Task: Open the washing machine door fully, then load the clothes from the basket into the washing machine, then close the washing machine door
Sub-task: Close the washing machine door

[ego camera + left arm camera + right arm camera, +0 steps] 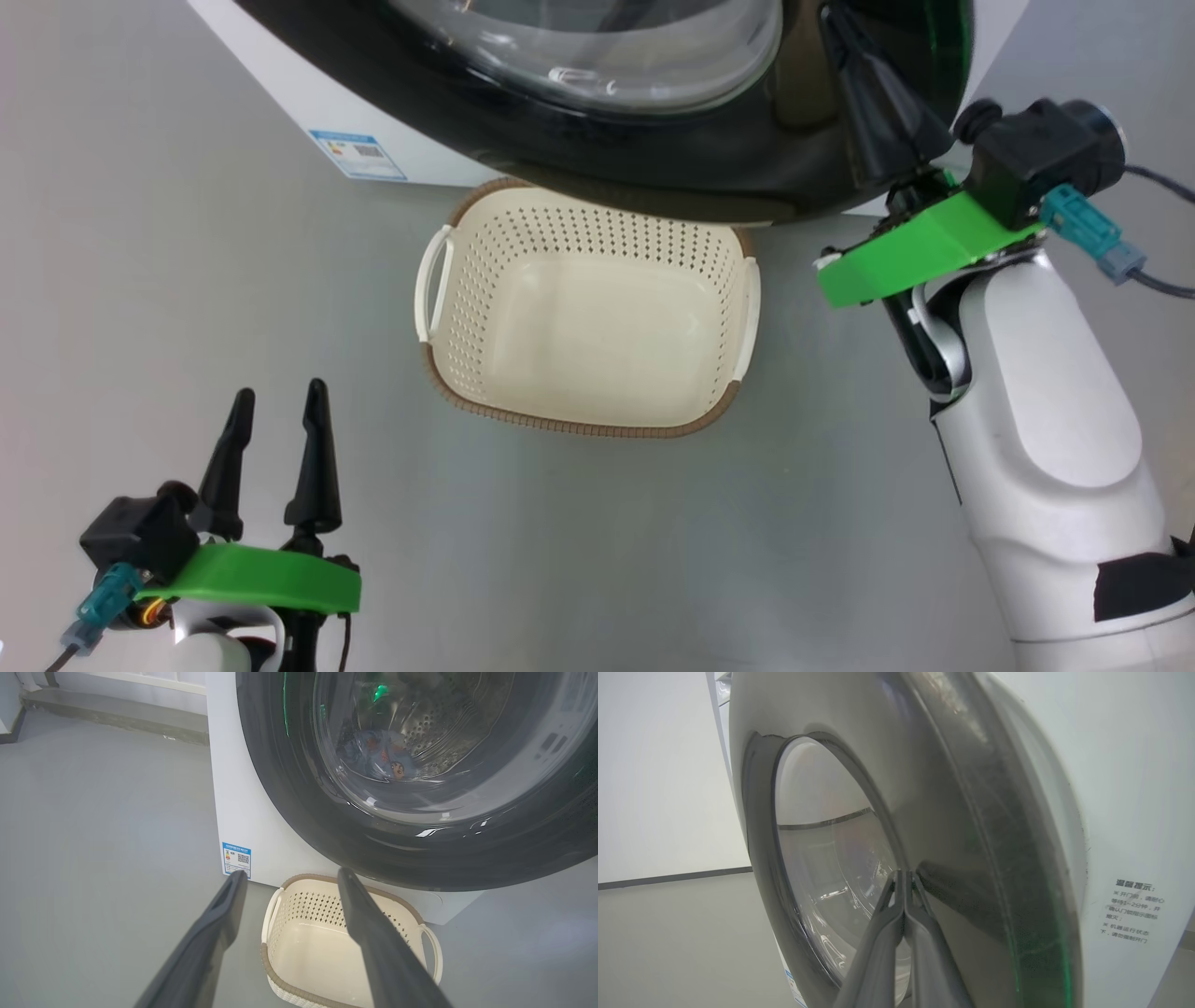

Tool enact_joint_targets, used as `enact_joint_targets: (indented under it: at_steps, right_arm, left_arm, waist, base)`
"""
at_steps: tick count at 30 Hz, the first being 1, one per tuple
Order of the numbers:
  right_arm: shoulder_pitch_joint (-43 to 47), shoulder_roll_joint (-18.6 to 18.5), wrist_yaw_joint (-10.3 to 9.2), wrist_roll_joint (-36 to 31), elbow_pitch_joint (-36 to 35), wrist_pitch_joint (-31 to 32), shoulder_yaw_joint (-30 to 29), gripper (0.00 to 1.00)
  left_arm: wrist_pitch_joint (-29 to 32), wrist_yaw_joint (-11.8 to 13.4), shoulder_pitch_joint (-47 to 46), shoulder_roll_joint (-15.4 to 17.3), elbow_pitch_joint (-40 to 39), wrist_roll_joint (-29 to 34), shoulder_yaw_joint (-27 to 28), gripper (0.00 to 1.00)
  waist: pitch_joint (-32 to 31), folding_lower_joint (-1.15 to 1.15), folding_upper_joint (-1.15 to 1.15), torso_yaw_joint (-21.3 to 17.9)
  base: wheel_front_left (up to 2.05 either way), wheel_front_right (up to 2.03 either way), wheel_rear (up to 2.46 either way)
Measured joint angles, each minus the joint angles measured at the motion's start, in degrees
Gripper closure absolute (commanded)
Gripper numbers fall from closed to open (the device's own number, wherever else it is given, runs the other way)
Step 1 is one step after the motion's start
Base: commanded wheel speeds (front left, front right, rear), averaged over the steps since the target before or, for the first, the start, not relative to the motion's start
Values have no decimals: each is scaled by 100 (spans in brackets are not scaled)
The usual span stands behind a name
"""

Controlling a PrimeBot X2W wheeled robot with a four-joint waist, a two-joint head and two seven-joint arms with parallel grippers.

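The washing machine door [653, 168], with its glossy black rim and glass bowl, lies close against the white washing machine [233, 812]. My right gripper [831, 19] is shut, its tips resting on the door's black rim [971, 858] beside the glass, with nothing held. Through the glass, the light blue printed clothes [383, 758] lie inside the steel drum. Below the door on the floor sits the cream basket [579, 425], with nothing in it. My left gripper [280, 392] hovers open at the lower left, apart from the basket [308, 933].
Grey floor surrounds the machine. A blue label [358, 154] marks the washer's lower left corner. A low grey ledge [117, 716] runs along the wall beyond the machine. Printed text [1132, 912] is on the machine's white front, right of the door.
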Motion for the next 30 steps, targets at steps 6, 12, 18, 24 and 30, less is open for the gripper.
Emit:
enact_joint_targets:
  at_steps: [6,12,18,24,30]
  right_arm:
    - [-238,-7,1,-267,74,0,-199,100]
    - [-534,-177,1,-358,129,0,-357,100]
    - [-920,-403,1,-553,279,0,-538,100]
    - [-1232,-530,5,-820,449,0,-926,100]
    - [-1365,-571,51,-1109,630,-25,-1234,100]
  left_arm:
    - [0,0,-17,9,-23,-23,-86,0]
    - [0,0,-165,4,-146,-148,-333,0]
    - [0,0,-228,-4,-281,-265,-542,0]
    - [0,0,-230,-7,-335,-315,-715,0]
    - [0,0,-232,-7,-368,-324,-766,0]
  waist:
    - [188,0,0,82]
    - [356,0,0,219]
    - [509,0,0,425]
    - [578,0,0,632]
    - [560,0,0,743]
  base:
    - [0,0,0]
    - [0,0,0]
    - [0,0,0]
    - [0,0,0]
    - [0,0,0]
